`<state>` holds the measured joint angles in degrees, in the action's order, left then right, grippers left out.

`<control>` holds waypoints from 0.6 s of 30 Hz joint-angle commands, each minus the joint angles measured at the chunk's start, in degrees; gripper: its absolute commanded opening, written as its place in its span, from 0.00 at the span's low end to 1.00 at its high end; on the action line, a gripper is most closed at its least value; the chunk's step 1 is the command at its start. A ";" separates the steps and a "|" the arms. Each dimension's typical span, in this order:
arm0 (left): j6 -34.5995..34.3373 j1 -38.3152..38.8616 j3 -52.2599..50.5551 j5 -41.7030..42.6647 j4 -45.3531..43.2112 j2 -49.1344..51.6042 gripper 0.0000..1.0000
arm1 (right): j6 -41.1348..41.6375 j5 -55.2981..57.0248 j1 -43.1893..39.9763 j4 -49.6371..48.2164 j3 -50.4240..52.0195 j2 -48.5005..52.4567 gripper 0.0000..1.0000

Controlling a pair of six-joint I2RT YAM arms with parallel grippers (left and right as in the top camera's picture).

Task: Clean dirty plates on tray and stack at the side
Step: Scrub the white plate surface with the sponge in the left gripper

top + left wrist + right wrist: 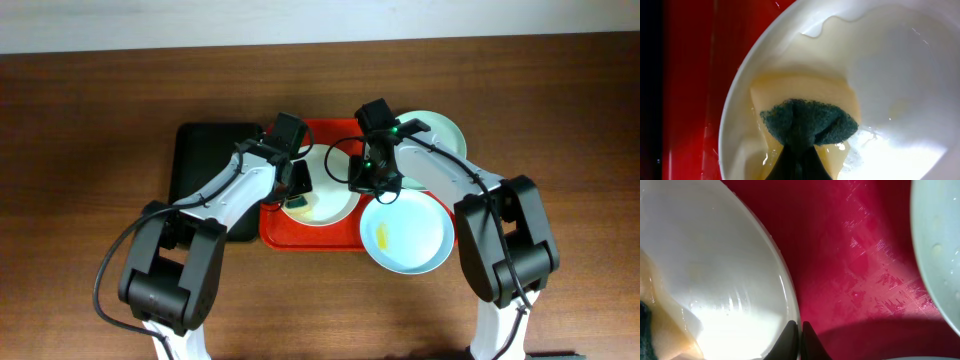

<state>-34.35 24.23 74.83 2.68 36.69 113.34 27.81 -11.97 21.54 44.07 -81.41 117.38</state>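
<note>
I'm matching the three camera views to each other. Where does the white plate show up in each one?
Overhead: the white plate sits at centre on the red tray.
Left wrist: the white plate fills the middle and right, sponge on it, red tray at left.
Right wrist: the white plate takes the left half, red tray to its right.
Shared landmark: the red tray.

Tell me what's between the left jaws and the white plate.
A yellow-and-green sponge, held in the left jaws and pressed to the white plate; the left wrist view shows it.
</note>
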 commanded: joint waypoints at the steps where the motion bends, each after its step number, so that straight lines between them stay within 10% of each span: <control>1: 1.07 0.17 -1.73 6.54 -0.46 0.22 0.00 | -0.57 0.59 0.20 -0.13 1.01 0.96 0.05; 18: 1.40 0.26 -3.98 8.31 -4.61 0.22 0.00 | -0.57 0.59 0.20 -0.11 1.01 0.96 0.05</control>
<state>-33.87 23.97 72.62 7.29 32.77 112.71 27.86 -11.88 21.52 44.07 -81.36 117.38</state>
